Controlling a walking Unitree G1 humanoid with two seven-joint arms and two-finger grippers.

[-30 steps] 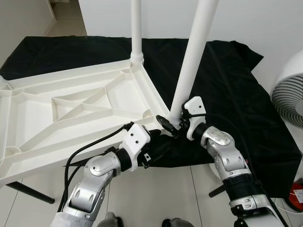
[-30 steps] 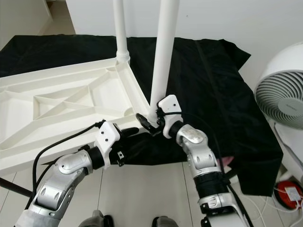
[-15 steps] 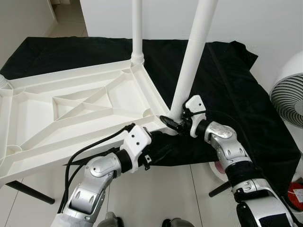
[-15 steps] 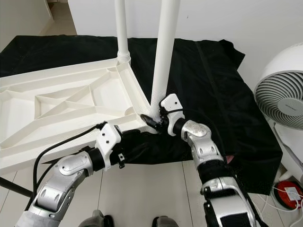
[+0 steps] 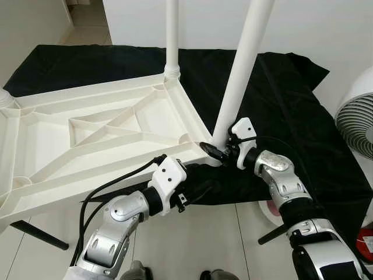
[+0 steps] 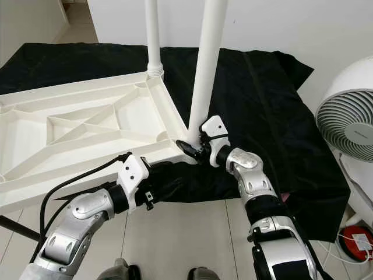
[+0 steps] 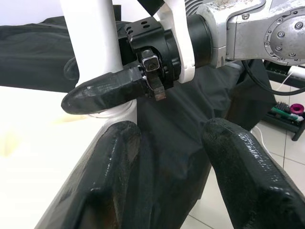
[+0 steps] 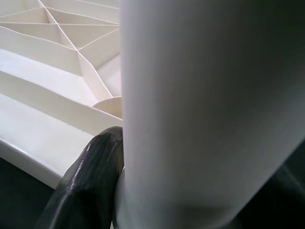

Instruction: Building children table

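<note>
The black cloth (image 5: 291,111) covers the floor beneath the upturned white tabletop (image 5: 87,134), its far edge in view. Two white legs rise out of frame: the far leg (image 5: 172,35) and the near leg (image 5: 245,64). A fan (image 6: 349,116) stands partly cropped. The right gripper (image 5: 214,153) clamps the near leg's base. The left gripper (image 7: 171,157) hangs parted, empty, below the corner.
</note>
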